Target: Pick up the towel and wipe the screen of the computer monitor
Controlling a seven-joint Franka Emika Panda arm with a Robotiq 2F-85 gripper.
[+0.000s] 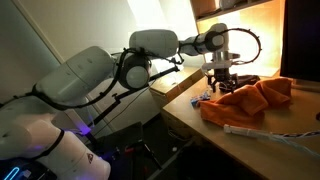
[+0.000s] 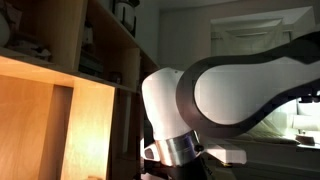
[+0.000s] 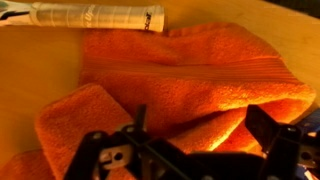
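The white arm point(image 1: 90, 75) reaches out nearly level, elbow bent, its wrist turned down. The gripper point(image 1: 222, 82) points straight down, jaws spread wide; the wrist view shows both dark fingers point(image 3: 105, 158) parted.

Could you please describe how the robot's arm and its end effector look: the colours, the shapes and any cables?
The arm has thick, rounded white links with dark bands at the joints, as both exterior views show. A thin black cable loops beside the wrist. The end effector is black, and in the wrist view it has two angular fingers.
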